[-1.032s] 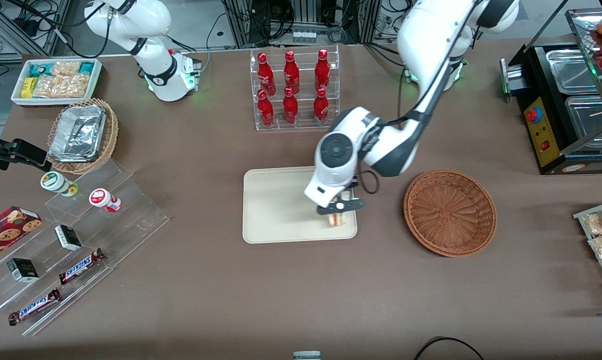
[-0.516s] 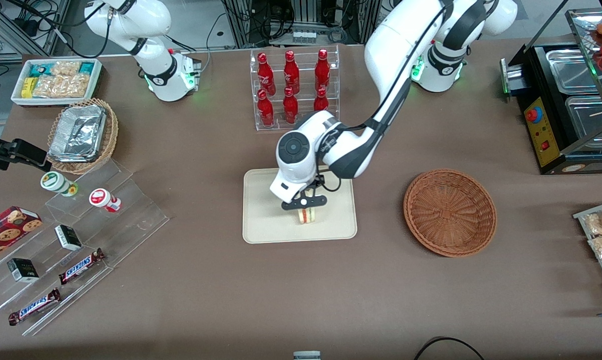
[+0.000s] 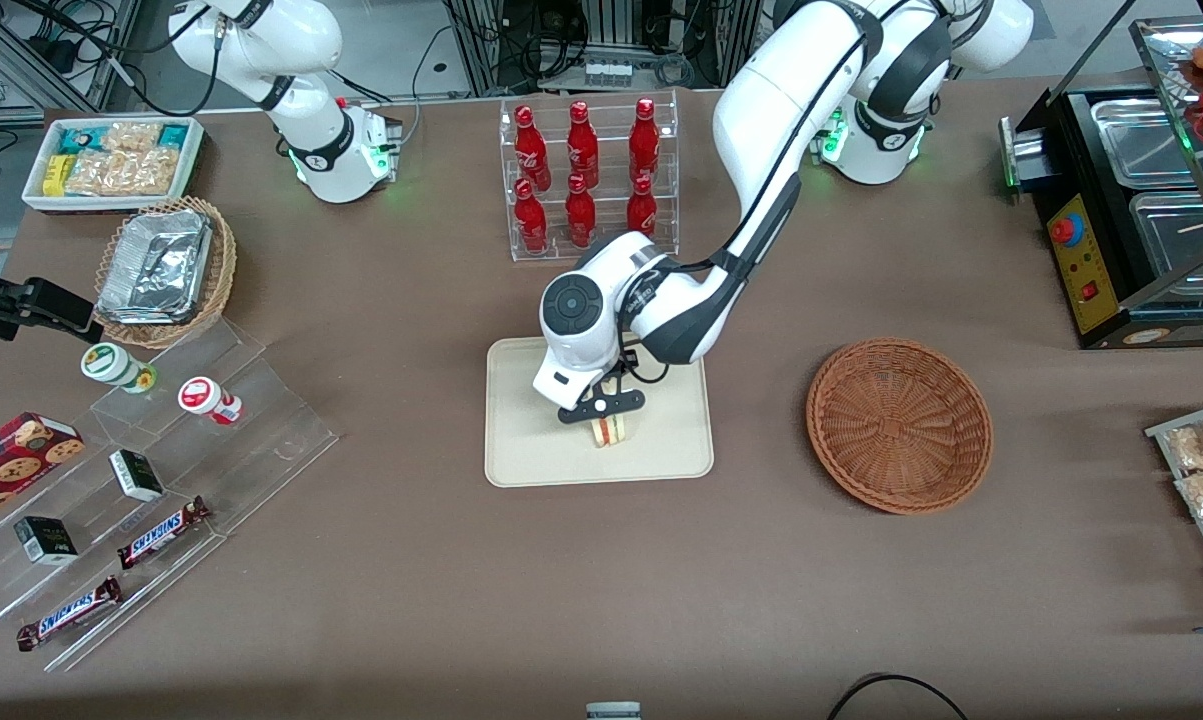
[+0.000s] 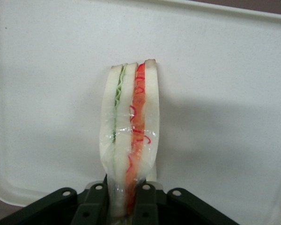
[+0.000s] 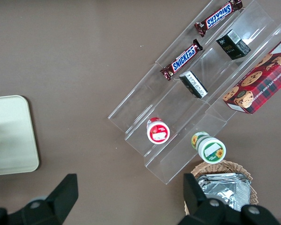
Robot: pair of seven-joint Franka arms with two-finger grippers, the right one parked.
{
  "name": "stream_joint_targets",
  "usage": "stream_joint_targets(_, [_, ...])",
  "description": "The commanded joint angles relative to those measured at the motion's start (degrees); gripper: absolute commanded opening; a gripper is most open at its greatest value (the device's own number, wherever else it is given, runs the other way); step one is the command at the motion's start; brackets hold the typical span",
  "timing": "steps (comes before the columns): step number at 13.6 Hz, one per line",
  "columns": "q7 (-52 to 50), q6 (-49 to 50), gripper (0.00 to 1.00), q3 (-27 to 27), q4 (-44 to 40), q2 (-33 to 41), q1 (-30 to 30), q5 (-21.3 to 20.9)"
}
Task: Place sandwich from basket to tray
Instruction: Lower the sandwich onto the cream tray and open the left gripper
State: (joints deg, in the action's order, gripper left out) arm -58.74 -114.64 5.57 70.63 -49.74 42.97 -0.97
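From the front, we see the left arm's gripper (image 3: pixel 602 412) low over the middle of the tray (image 3: pixel 521 450), pinching the sandwich (image 3: pixel 609 431), which hangs just above or barely on the tray floor — we cannot tell which. The basket (image 3: pixel 898 424) sits well apart toward the working arm's end of the table, with nothing in it. A rack of red bottles (image 3: pixel 583 180) stands farther from the camera than the tray.

In the left wrist view, we see the sandwich (image 4: pixel 130 131) on edge, wrapped in clear film, clamped between the black fingers (image 4: pixel 94 201) at one end. The pale tray (image 4: pixel 234 93) lies all around it, its raised rim some way off on every side we can see.

In our judgement the step in hand is the set-down: lower until the wedge rests, then open gently so it does not topple hard.

In the right wrist view, a corner of the tray (image 5: pixel 14 136) shows, with bare tabletop between it and the clear snack shelves (image 5: pixel 187 93) — room enough to lift straight up.
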Motion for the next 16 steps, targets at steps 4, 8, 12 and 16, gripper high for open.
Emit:
stream_joint_targets(4, [-0.7,0.8,1.0,-0.8,-2.3,1.0,0.9,-0.3])
stream_joint_targets(8, [-0.5,3.0,1.0,-0.9,-2.3,5.6,0.5,-0.3])
stream_joint_targets(12, [5.4,8.4,1.0,-1.3,-2.3,9.6,-0.4,-0.3])
stream_joint_targets(16, [15.6,14.4,1.0,-1.2,1.8,16.7,-7.6,0.4])
